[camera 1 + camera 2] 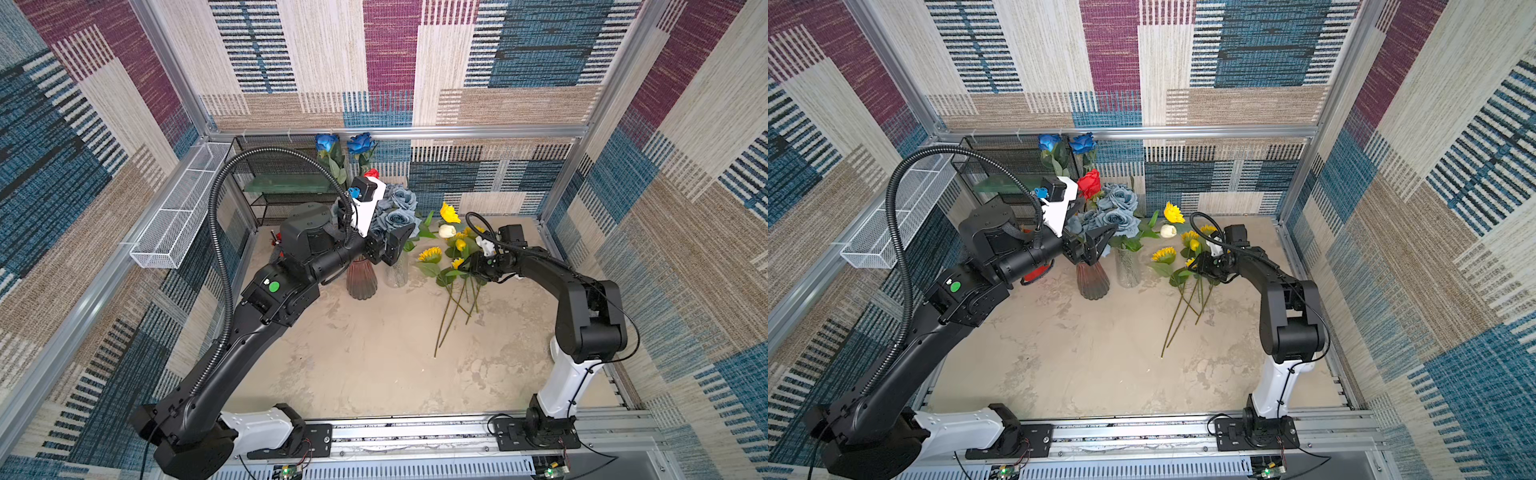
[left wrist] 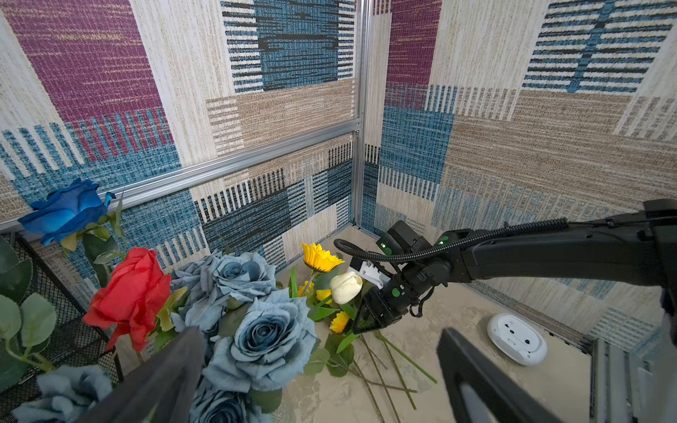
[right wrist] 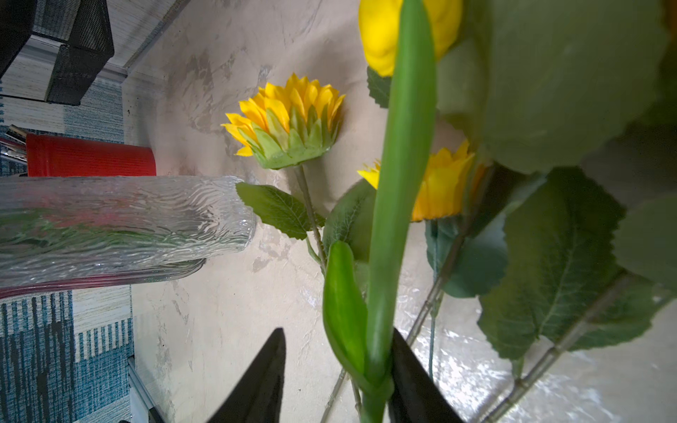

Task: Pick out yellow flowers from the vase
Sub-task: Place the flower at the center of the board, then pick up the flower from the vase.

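Tabletop (image 1: 374,353): right tool (image 3: 339,331) parted around stem (image 3: 399,183).

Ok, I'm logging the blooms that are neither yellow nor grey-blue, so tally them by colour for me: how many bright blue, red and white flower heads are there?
bright blue roses: 2
red rose: 1
white tulip: 1
total: 4

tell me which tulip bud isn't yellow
The cream-white tulip bud, just beside the raised sunflower. The other bud, lower down, is bright yellow.
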